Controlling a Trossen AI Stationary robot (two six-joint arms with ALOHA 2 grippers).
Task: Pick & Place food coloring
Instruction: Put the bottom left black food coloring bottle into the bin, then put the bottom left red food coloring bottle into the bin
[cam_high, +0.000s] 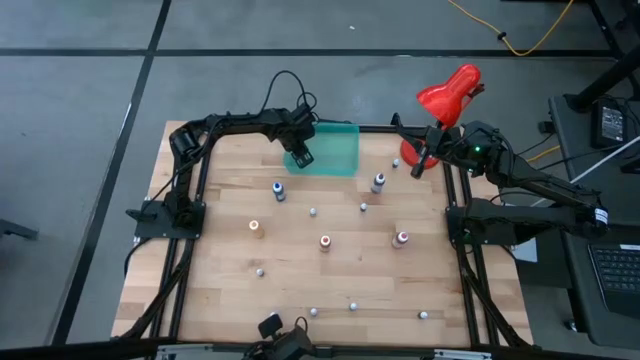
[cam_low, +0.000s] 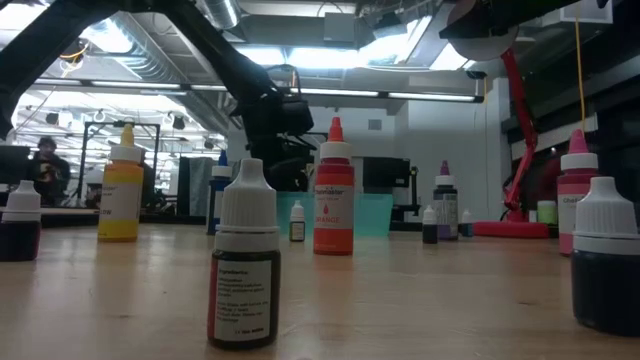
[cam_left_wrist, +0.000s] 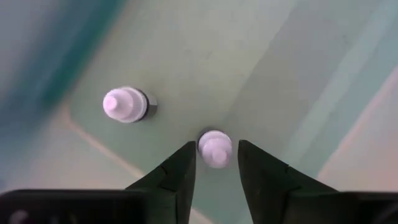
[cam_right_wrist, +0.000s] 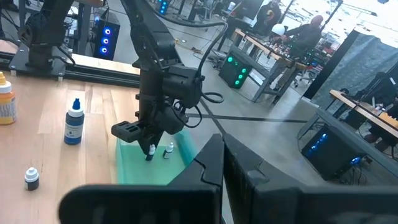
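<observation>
Several food coloring bottles stand upright on the wooden table: taller ones such as a blue one (cam_high: 279, 190), a purple one (cam_high: 378, 181) and an orange one (cam_high: 256, 228), and tiny pale ones like (cam_high: 313, 211). My left gripper (cam_high: 301, 156) (cam_left_wrist: 216, 155) hangs over the green tray (cam_high: 335, 150) at the far edge, part open over a tiny bottle (cam_right_wrist: 150, 151). A second tiny bottle (cam_left_wrist: 124, 104) stands on the tray floor beside it. My right gripper (cam_high: 420, 165) (cam_right_wrist: 224, 152) waits shut near the far right corner. My left gripper has the tiny bottle's white cap (cam_left_wrist: 215, 148) between the two open fingertips. The fingers come from above, pointing down. The bottle is upright below them, inside the tray; I cannot tell whether its base touches the tray floor.
A red desk lamp (cam_high: 450, 95) stands at the far right corner, right beside my right gripper. A black frame (cam_high: 190, 215) runs along the table's left and right edges. Open wood lies between the scattered bottles at mid-table.
</observation>
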